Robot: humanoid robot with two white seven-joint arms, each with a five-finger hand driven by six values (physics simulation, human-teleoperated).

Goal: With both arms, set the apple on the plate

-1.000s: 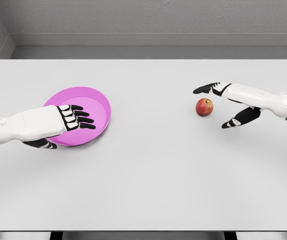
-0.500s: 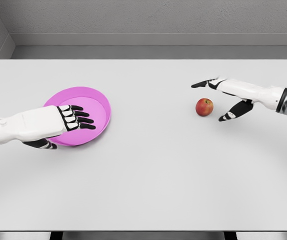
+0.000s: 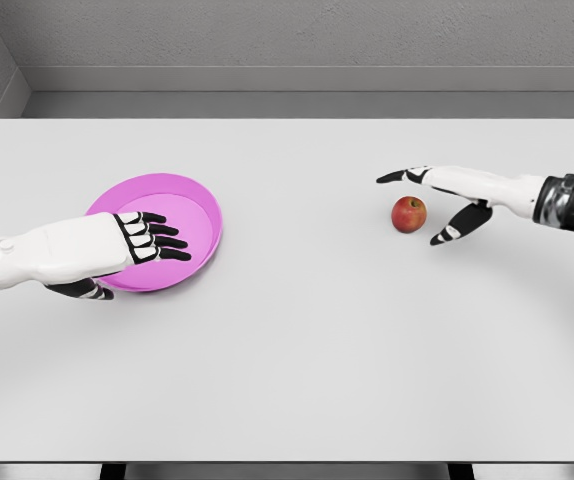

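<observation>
Apple (image 3: 408,214) sat ungrasped right of worktop's (image 3: 297,370) middle, right hand (image 3: 437,200) fingers spread beside it, left hand (image 3: 132,240) open over plate (image 3: 182,200) rim; pickup & placing left.

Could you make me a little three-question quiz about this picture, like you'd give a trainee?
1. True or false: the apple already lies on the pink plate.
2. Which hand is nearer the apple? A) the left hand B) the right hand C) both equally
3. Fill in: the left hand hovers open over the plate's near ____.

Key:
1. False. The apple sits on the white table, far to the right of the plate.
2. B. The right hand is open, its fingers and thumb spread on either side of the apple, not touching it.
3. Rim. The fingers hover over the plate, with the thumb out beside the rim.
</observation>
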